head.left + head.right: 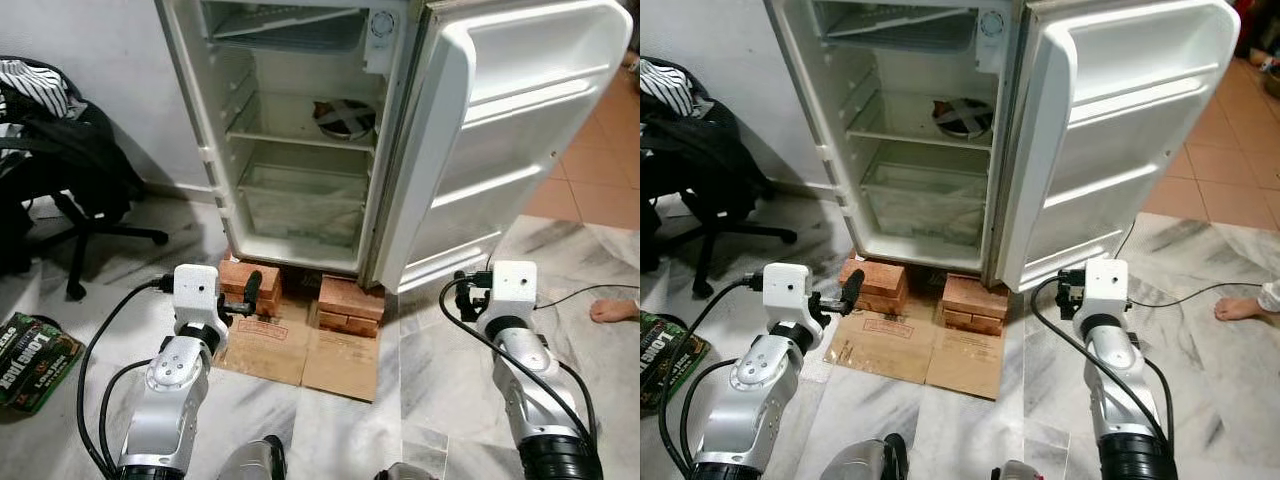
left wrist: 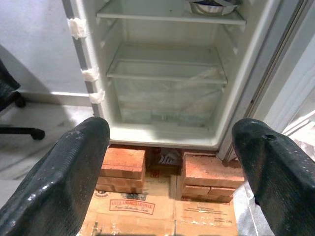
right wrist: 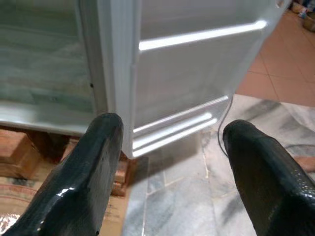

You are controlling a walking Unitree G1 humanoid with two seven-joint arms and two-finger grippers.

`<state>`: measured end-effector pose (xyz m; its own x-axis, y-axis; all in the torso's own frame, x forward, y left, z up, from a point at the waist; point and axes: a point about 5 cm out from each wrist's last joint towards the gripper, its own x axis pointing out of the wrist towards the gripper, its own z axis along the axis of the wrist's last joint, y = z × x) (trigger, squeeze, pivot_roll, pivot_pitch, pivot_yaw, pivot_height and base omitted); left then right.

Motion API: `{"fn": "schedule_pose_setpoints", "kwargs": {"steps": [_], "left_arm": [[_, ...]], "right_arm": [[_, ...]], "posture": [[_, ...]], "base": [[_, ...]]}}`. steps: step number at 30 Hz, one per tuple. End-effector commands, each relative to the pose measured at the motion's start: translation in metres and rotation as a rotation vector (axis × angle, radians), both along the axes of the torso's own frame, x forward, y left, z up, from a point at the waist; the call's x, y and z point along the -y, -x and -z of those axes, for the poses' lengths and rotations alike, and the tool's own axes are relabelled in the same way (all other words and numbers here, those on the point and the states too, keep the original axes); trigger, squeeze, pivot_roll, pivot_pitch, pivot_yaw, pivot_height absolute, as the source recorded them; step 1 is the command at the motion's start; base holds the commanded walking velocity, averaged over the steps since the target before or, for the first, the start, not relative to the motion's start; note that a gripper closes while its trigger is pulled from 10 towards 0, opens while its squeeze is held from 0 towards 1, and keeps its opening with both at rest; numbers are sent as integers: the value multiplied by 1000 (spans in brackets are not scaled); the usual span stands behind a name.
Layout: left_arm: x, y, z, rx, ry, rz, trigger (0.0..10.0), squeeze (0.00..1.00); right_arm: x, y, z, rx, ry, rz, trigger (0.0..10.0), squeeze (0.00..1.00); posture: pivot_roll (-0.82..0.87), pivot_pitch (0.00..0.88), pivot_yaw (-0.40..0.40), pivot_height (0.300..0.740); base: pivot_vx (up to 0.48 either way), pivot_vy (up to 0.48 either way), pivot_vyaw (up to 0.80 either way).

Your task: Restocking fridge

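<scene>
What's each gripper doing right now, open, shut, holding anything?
Left gripper: open, empty, facing the fridge interior.
Right gripper: open, empty, facing the fridge door.

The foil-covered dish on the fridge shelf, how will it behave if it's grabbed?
The foil-covered dish looks round and shallow, so it probably slides rather than tips. Its crinkled foil would likely dent under a gripper squeeze. Weight can't be judged; the contents are hidden.

Both silver arms reach forward at waist height, the left gripper [image 2: 170, 162] and the right gripper [image 3: 172, 162] level with each other, each with its two black fingers spread wide and empty.
</scene>
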<state>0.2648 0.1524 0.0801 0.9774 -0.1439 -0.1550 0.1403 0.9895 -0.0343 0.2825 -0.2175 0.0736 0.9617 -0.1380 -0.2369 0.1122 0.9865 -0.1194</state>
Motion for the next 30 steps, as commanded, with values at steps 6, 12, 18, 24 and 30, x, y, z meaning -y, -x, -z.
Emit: {"fn": "schedule_pose_setpoints", "kwargs": {"steps": [6, 12, 18, 24, 30], "left_arm": [[-7, -2, 1, -13, -17, -8, 10000, 0], [-14, -10, -4, 9, -25, -27, 10000, 0], [-18, -10, -4, 7, -22, -54, 10000, 0], [-13, -10, -3, 14, -24, -50, 10000, 0], [-13, -8, -2, 10, -25, -47, 10000, 0]], "right_arm": [[2, 3, 0, 5, -1, 2, 10000, 0], [-7, -4, -8, 36, 9, -62, 10000, 0], [-9, 0, -8, 42, -30, -90, 10000, 0], [-12, 4, -5, 31, -37, -104, 10000, 0], [-14, 4, -7, 39, -45, -117, 10000, 0]], "posture": [[5, 79, 21, 740], [-7, 94, 31, 740], [-14, 101, 37, 740], [-17, 99, 37, 740], [-12, 98, 30, 740]], "base": [[0, 0, 0], [0, 0, 0], [0, 229, 0], [0, 55, 0], [0, 0, 0]]}}
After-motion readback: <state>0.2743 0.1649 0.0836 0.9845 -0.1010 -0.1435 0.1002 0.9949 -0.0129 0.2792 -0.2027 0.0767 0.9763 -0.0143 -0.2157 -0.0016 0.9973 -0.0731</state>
